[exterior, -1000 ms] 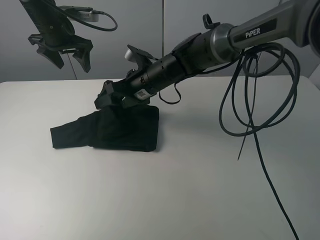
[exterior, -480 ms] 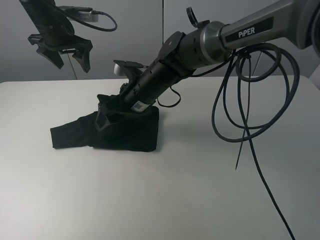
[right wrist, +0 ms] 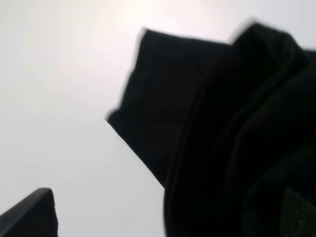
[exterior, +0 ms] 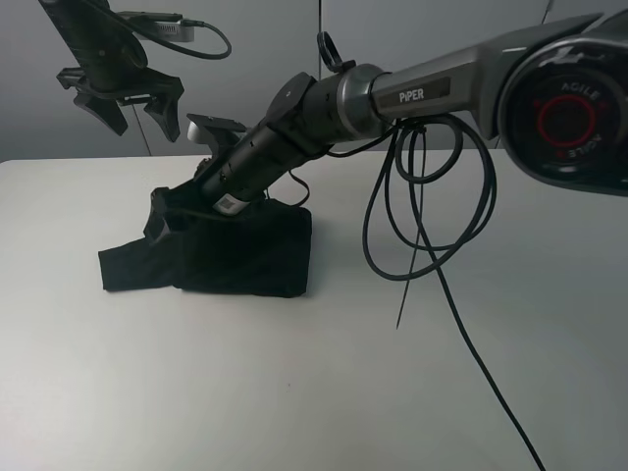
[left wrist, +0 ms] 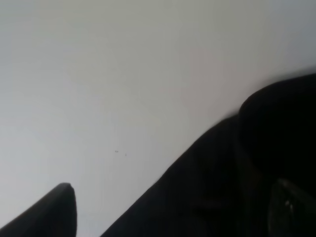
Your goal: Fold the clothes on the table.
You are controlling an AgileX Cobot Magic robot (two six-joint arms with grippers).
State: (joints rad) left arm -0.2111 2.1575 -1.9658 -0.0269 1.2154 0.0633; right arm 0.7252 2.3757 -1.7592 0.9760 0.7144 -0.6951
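The black cotton-looking T-shirt [exterior: 231, 257] is soft, matt cloth, folded into a limp bundle with rumpled edges. It lies on the white table [exterior: 324, 383], whose top is smooth with a faint satin sheen. The right arm's dark casing [exterior: 294, 123] looks like matt black plastic, passing into a brushed grey metal sleeve [exterior: 442, 83]. Thin black cables [exterior: 432, 235] have a smooth, rubbery skin. In the blurred right wrist view the cloth's weave cannot be made out.
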